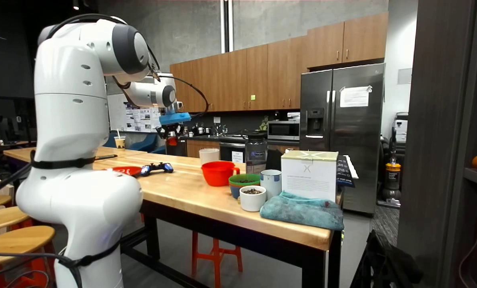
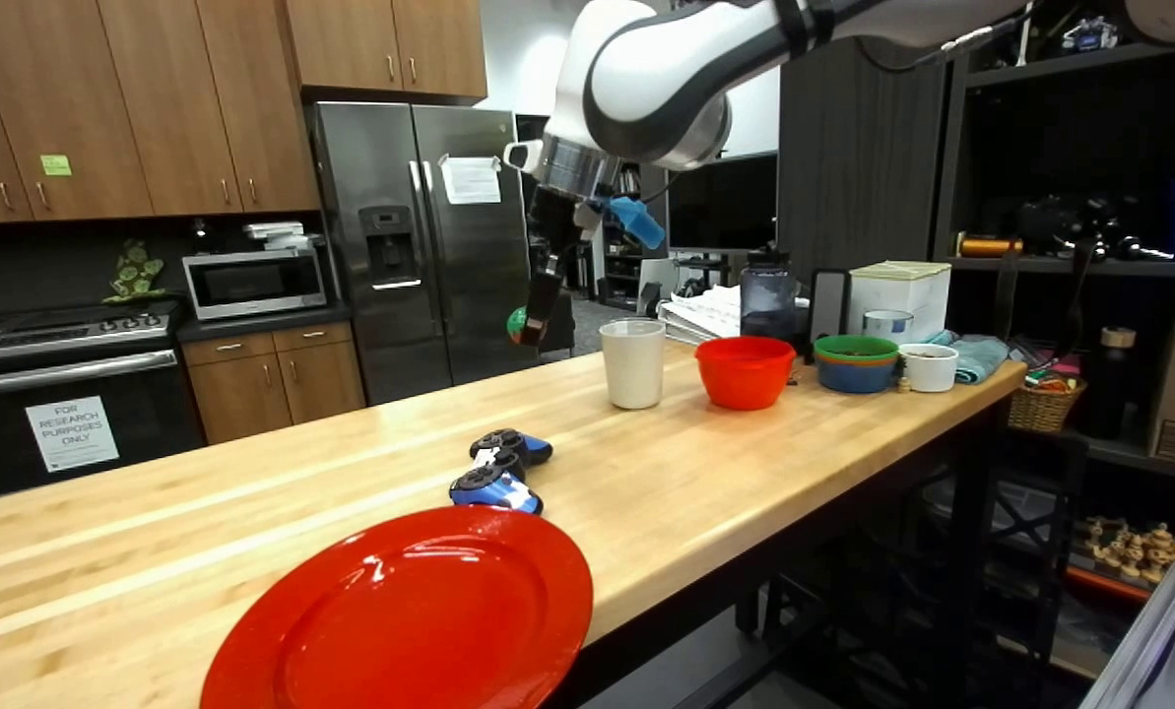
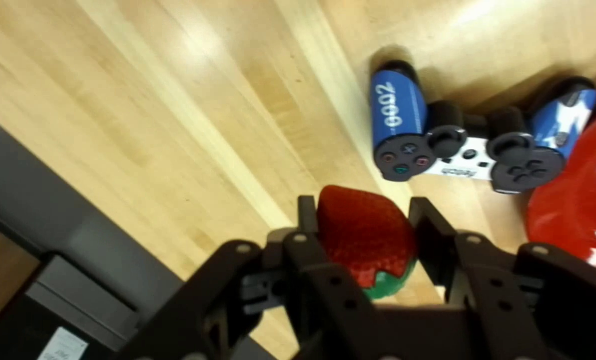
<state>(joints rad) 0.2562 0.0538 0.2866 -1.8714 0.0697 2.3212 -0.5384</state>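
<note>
My gripper (image 3: 360, 220) is shut on a red strawberry (image 3: 362, 235) with a green end, which sits between its two fingers. In both exterior views the gripper (image 1: 171, 134) (image 2: 538, 320) holds the strawberry (image 1: 172, 141) (image 2: 516, 322) up in the air above table height. A blue, black and white game controller (image 3: 462, 150) lies on the wooden table, below the gripper in the wrist view. A red plate (image 3: 582, 210) lies close beside the controller. Both also show in the exterior views, the controller (image 2: 498, 473) and the plate (image 2: 420, 611).
A pale cup (image 2: 633, 364) and a red handled bowl (image 1: 216, 174) stand on the table (image 2: 203, 512). Beyond them are stacked bowls (image 1: 242, 188), a white ramekin (image 1: 252, 202), a mug (image 1: 271, 182), a dark bottle (image 1: 256, 156), a white box (image 1: 308, 176) and a teal cloth (image 1: 302, 212).
</note>
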